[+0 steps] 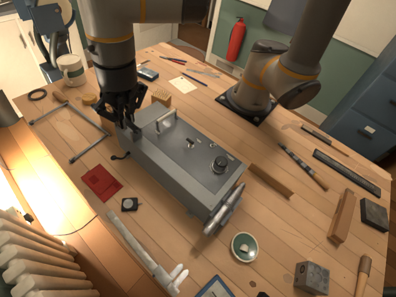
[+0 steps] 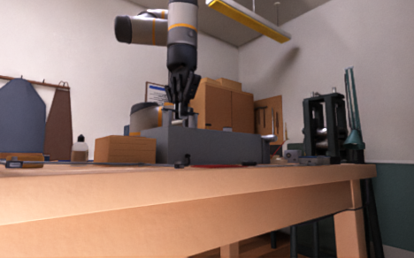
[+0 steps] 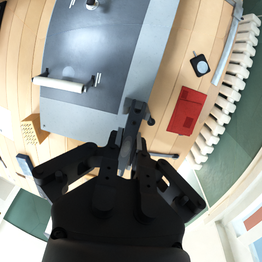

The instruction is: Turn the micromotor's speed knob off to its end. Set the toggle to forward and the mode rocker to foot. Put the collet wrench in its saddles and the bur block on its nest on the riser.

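Observation:
The collet wrench (image 3: pixel 132 127) is a flat dark bar. I grip it in my closed gripper (image 3: pixel 128 151) at the left rear corner of the grey micromotor box (image 1: pixel 179 160). Its forked far end lies at a small grey saddle (image 3: pixel 138 108) on the box's edge. My gripper (image 1: pixel 123 120) stands upright over that corner. On the box top are the black speed knob (image 1: pixel 219 163), the toggle (image 1: pixel 190 142) and a carry handle (image 1: pixel 166 119). The wooden bur block (image 1: pixel 161 97) sits on the bench behind the box. The rocker is not visible.
The robot base (image 1: pixel 252 96) stands behind the box. A handpiece (image 1: pixel 224 204) rests at the box's near end. A saw frame (image 1: pixel 68 128), red pad (image 1: pixel 101 183), mug (image 1: pixel 72 69) and wooden block (image 1: pixel 270 180) lie around.

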You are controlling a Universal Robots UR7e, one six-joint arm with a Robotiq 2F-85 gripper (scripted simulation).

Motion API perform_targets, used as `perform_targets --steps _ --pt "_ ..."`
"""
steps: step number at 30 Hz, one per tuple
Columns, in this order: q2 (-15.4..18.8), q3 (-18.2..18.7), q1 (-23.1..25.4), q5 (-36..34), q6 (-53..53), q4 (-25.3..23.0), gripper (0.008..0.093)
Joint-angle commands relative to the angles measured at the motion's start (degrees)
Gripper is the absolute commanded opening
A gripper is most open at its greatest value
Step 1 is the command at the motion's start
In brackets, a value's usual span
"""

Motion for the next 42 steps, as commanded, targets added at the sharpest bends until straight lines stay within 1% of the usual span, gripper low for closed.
perform_targets --steps 1,42 --pt "-0.04 -0.03 0.0 0.0 0.0 -0.03 0.008" --pt "0.48 0.43 0.0 0.0 0.0 -1.01 0.008"
